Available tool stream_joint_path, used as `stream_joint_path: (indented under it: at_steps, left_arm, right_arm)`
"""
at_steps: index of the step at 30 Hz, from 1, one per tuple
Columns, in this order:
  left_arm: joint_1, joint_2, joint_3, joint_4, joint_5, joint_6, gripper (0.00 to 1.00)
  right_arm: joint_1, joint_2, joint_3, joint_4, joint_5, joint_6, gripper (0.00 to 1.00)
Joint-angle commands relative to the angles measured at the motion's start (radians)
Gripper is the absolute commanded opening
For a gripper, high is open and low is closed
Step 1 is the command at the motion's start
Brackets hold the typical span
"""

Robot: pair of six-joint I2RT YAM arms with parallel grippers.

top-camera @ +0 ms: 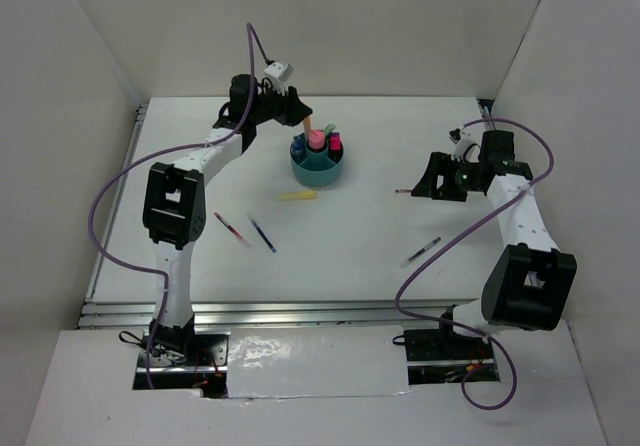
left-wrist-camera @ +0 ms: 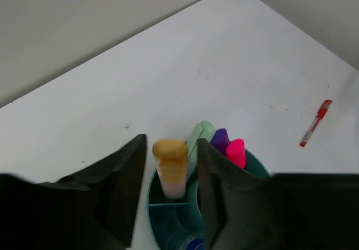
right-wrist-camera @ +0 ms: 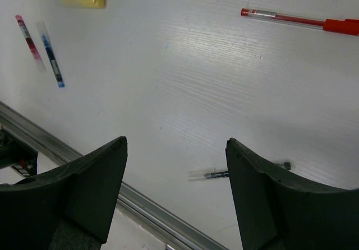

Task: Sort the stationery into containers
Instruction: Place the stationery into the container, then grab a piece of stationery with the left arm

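Observation:
The teal organizer (top-camera: 318, 174) stands at the table's far middle, holding pink and magenta markers and a blue-capped bottle (top-camera: 299, 148). My left gripper (top-camera: 300, 116) hangs over its far-left side. In the left wrist view the left gripper (left-wrist-camera: 171, 142) is open, and an orange marker (left-wrist-camera: 170, 166) stands between the jaws with a gap on each side, its lower end in a compartment of the organizer (left-wrist-camera: 150, 205). Green (left-wrist-camera: 201, 135), purple (left-wrist-camera: 220, 139) and pink (left-wrist-camera: 236, 152) markers stand beside it. My right gripper (top-camera: 425, 188) is open and empty above the table (right-wrist-camera: 176, 143).
A yellow marker (top-camera: 297, 196) lies in front of the organizer. A red pen (top-camera: 231, 229) and a blue pen (top-camera: 262, 233) lie at front left. A black pen (right-wrist-camera: 238, 171) lies under my right gripper; another red pen (right-wrist-camera: 297, 21) lies beyond it. The table's metal front edge (right-wrist-camera: 84, 160) is close.

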Motion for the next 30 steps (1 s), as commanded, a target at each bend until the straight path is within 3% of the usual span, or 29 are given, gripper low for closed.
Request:
stream_joint_path:
  at_steps: [1, 5, 12, 16, 21, 26, 30]
  left_arm:
    - [-0.003, -0.007, 0.002, 0.075, 0.016, 0.031, 0.57]
    - [-0.003, -0.060, -0.014, 0.072, 0.025, 0.046, 0.70]
    - [0.094, -0.304, -0.144, 0.103, 0.068, -0.068, 0.68]
    - [0.215, -0.442, -0.274, 0.031, 0.412, -0.037, 0.55]
    - [0.253, -0.554, -0.426, -0.482, 0.432, 0.403, 0.51]
    - [0.186, -0.613, -0.612, -0.621, 0.259, 0.624, 0.53]
    - [0.134, -0.591, -0.718, -0.577, 0.158, 0.688, 0.60]
  right_arm:
    - [0.005, 0.003, 0.032, 0.012, 0.004, -0.008, 0.78]
    - [0.007, 0.009, 0.044, 0.006, -0.005, -0.007, 0.78]
    - [0.007, -0.010, 0.041, 0.006, -0.014, -0.004, 0.77]
    - [0.007, -0.016, 0.033, 0.010, -0.027, -0.004, 0.78]
    - [0.011, -0.023, 0.032, 0.009, -0.037, -0.005, 0.77]
    - [0.014, -0.028, 0.026, 0.012, -0.034, -0.002, 0.78]
    - [0.013, -0.025, 0.038, 0.007, -0.028, -0.002, 0.78]
